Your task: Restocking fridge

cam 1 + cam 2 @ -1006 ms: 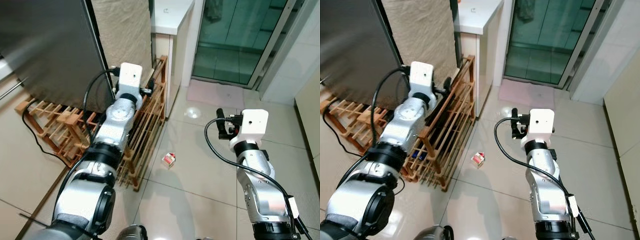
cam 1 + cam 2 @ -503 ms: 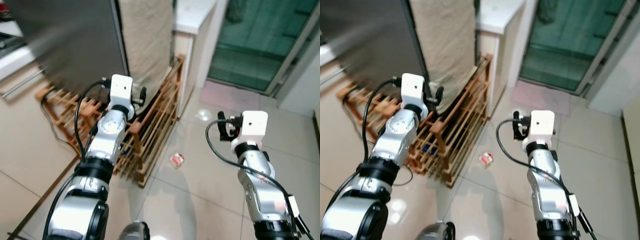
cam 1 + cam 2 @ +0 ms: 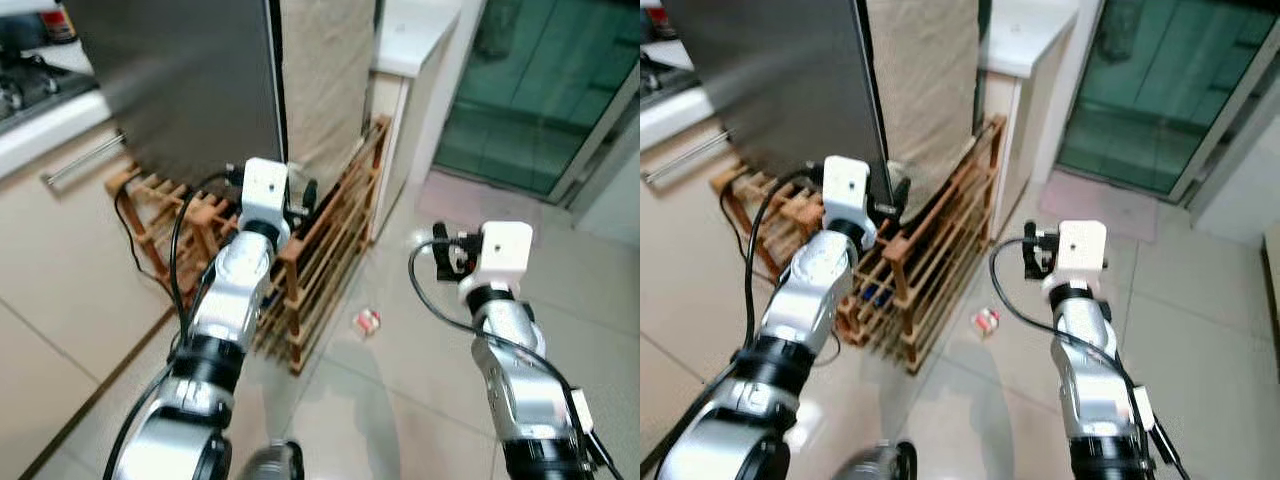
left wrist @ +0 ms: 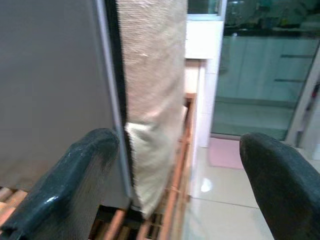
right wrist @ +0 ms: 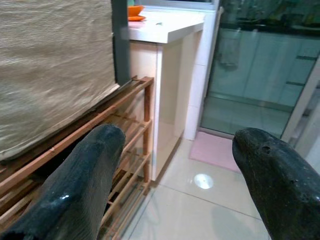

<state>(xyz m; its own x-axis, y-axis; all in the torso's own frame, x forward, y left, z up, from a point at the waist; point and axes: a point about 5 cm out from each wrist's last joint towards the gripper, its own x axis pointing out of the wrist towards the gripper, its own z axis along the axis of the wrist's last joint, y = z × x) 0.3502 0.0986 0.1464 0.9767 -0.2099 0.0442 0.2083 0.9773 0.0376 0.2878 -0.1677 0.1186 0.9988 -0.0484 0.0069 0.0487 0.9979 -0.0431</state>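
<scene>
Wooden slats of the low rack (image 3: 320,260) are our landmark. We hold our left gripper (image 4: 175,190) above it, fingers spread wide and empty, facing the grey fridge (image 3: 190,90) that rises just behind the rack. Our right gripper (image 5: 175,200) hovers well to the rack's right, also spread and empty. On the tiled floor (image 3: 420,380) just right of the rack lies a small red-and-white carton (image 3: 368,321).

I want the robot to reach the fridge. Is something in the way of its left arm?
Yes. A wooden rack stands on the floor against the fridge, and a beige cloth hangs over the fridge's side. The left gripper, jaws open and empty, is held above the rack, facing the cloth.
</scene>
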